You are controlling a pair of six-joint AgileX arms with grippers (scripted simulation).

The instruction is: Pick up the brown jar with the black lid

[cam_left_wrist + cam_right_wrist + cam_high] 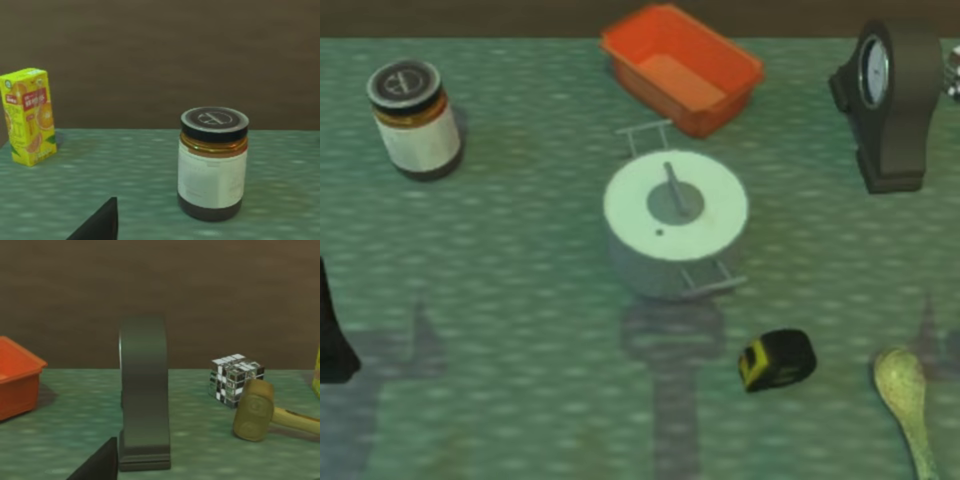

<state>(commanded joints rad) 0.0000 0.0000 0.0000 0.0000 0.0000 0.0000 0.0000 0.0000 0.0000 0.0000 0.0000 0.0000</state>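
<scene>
So the brown jar (418,128) sits upright at the far left of the green worktop (520,300), with the black lid (404,84) screwed on top; pale emblem on the lid, amber band under it, big white label below; nothing is touching it. The left tool (332,330) only pokes in as a dark shape at the top view's left edge, nearer the camera side and well apart from the jar; can't tell if it's released or clenched. The left wrist view has the jar right in front, plus a yellow orange-juice carton (27,116) further off at the worktop's edge; only a dark finger tip (100,224) shows there.

Right arm isn't in the top view at all; its wrist view looks at the dark mantel clock (885,95) side-on, with a mirrored puzzle cube (236,379) and a wooden mallet (905,395) beside it; can't tell that tool's state either.

Middle of the worktop: the white pot (675,222) with wire handles; the orange bin (682,66) just behind it; the black-and-yellow tape measure (777,360) near its front right.
</scene>
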